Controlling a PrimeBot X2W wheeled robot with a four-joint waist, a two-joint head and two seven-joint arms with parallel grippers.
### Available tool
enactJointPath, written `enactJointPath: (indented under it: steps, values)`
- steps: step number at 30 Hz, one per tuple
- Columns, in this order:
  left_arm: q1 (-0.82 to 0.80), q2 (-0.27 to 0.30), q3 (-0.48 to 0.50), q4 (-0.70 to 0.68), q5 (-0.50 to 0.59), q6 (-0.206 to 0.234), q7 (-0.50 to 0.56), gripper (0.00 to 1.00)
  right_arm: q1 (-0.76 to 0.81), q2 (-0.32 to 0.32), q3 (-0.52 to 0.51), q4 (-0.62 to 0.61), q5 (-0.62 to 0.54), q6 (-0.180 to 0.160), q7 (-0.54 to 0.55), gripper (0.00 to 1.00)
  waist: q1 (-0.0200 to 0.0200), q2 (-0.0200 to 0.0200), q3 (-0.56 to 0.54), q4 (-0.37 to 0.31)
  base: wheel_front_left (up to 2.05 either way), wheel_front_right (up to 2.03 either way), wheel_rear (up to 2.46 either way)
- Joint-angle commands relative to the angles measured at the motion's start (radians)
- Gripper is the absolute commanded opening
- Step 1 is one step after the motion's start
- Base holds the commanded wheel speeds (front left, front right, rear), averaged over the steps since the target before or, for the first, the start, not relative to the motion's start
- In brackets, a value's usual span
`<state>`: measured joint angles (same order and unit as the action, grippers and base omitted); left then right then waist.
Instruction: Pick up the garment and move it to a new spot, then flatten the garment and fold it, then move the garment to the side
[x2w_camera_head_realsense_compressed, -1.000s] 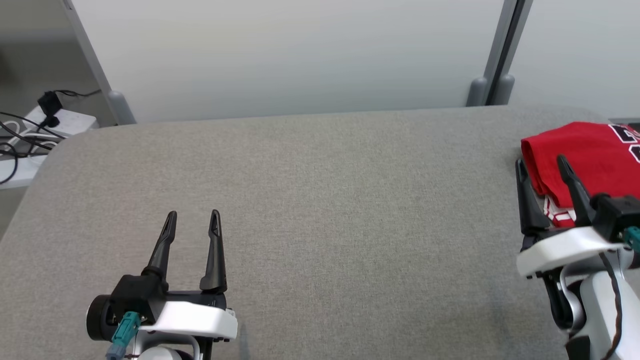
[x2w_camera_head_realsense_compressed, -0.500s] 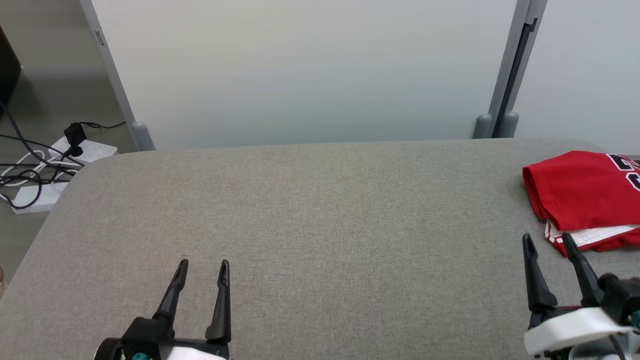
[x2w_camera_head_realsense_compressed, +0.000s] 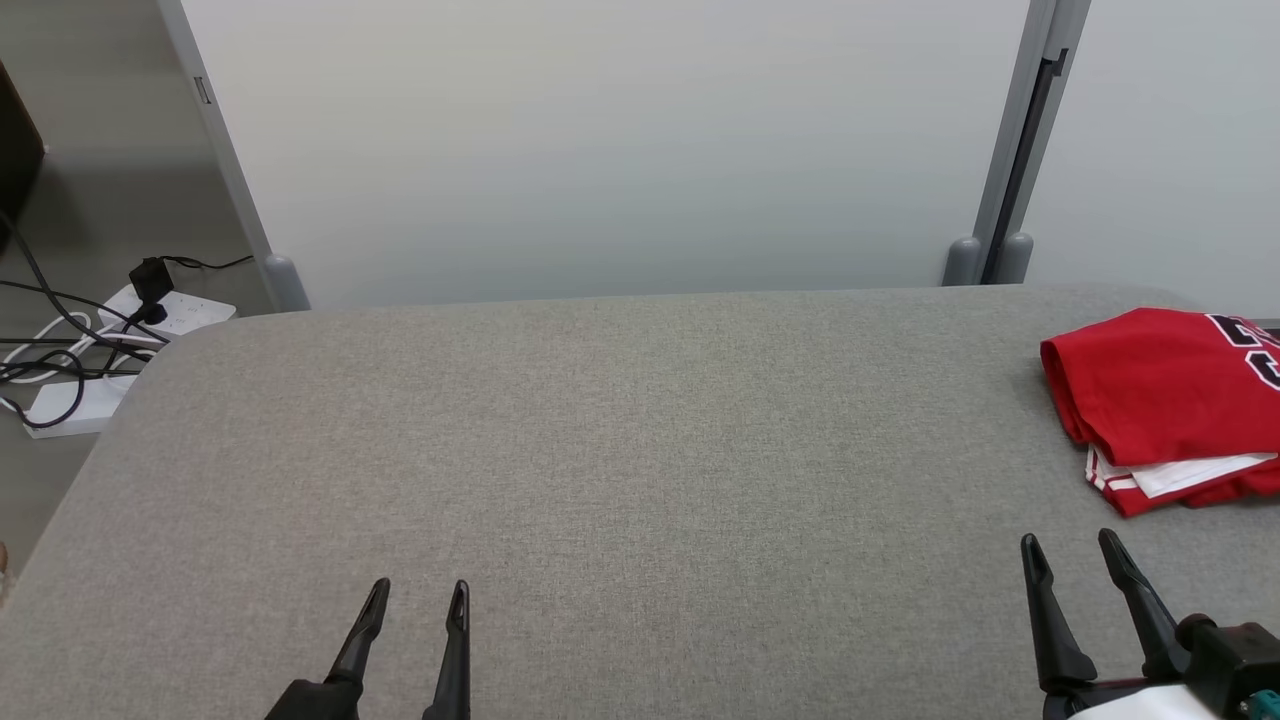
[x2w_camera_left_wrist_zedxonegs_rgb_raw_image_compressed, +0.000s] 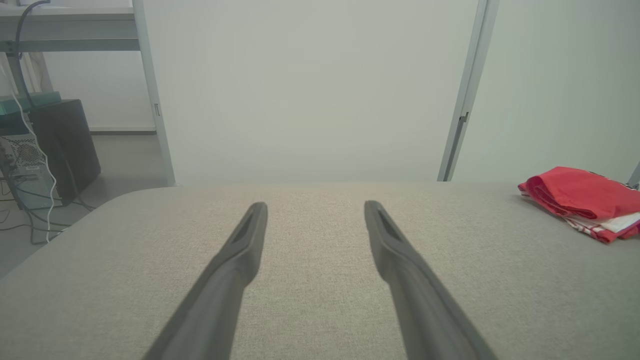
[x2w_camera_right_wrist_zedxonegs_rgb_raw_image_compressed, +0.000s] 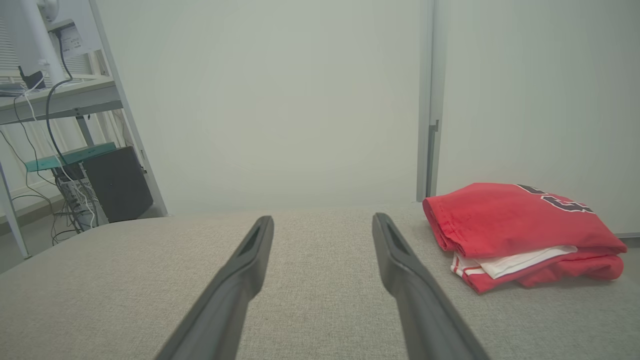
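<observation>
The garment (x2w_camera_head_realsense_compressed: 1160, 390) is a red jersey folded into a compact stack. The fold on its left side is rounded. Black lettering edged in white shows on its top layer. A white layer trimmed with thin red stripes pokes out along its near side. It lies at the right edge of the worktop (x2w_camera_head_realsense_compressed: 640, 450), toward the far right corner, flat on the surface and touched by neither tool.

The left tool (x2w_camera_head_realsense_compressed: 420, 587) hangs over the near edge of the worktop on the left, its two dark fingers spread with nothing between them. The right tool (x2w_camera_head_realsense_compressed: 1069, 538) is over the near right part, likewise spread and holding nothing, near the garment but apart from it.

The worktop is covered in grey woven fabric and has rounded far corners. Behind it stands a pale wall panel (x2w_camera_head_realsense_compressed: 600, 150), with a grey upright post (x2w_camera_head_realsense_compressed: 1010, 150) toward the right. On the floor past the far left corner lies a white power strip (x2w_camera_head_realsense_compressed: 170, 310) with a black plug and a tangle of black and white cables (x2w_camera_head_realsense_compressed: 50, 350). The left wrist view shows a dark computer case (x2w_camera_left_wrist_zedxonegs_rgb_raw_image_compressed: 65, 145) on the floor under a metal-framed shelf (x2w_camera_left_wrist_zedxonegs_rgb_raw_image_compressed: 75, 30).
</observation>
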<state>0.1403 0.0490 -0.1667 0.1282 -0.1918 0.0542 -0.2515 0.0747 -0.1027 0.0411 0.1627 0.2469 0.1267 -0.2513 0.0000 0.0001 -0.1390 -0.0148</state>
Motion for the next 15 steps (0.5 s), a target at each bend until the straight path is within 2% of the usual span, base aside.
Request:
enactJointPath:
  steps: [1,5,6,10,15]
  values:
    - [-0.042,0.001,0.028,-0.018,0.006,0.006,-0.010,1.00,-0.021,-0.018,0.016,-0.035,0.009,0.004,-0.010,1.00,0.0000,-0.0001,0.001,0.000,0.00,0.00,0.00]
    - [-0.050,0.001,0.025,-0.012,0.003,0.005,-0.010,1.00,-0.030,-0.025,0.009,-0.035,0.012,0.004,-0.010,1.00,0.0000,-0.0001,0.004,-0.001,0.00,0.00,0.00]
    - [-0.001,0.000,-0.004,0.011,0.000,0.000,0.000,0.00,-0.001,-0.003,-0.007,-0.003,0.005,0.000,0.000,0.00,0.0000,-0.0001,0.004,-0.001,0.00,0.00,0.00]
    - [0.020,-0.002,-0.011,0.056,-0.002,0.000,0.005,0.00,0.021,0.012,0.001,0.042,0.006,0.000,0.005,0.00,0.0000,-0.0001,0.005,-0.001,0.00,0.00,0.00]
    - [0.011,-0.003,0.000,0.066,-0.054,-0.007,0.019,0.00,0.015,0.015,-0.005,0.051,0.056,0.000,0.020,0.00,0.0013,-0.0001,0.008,-0.001,0.00,0.00,0.00]
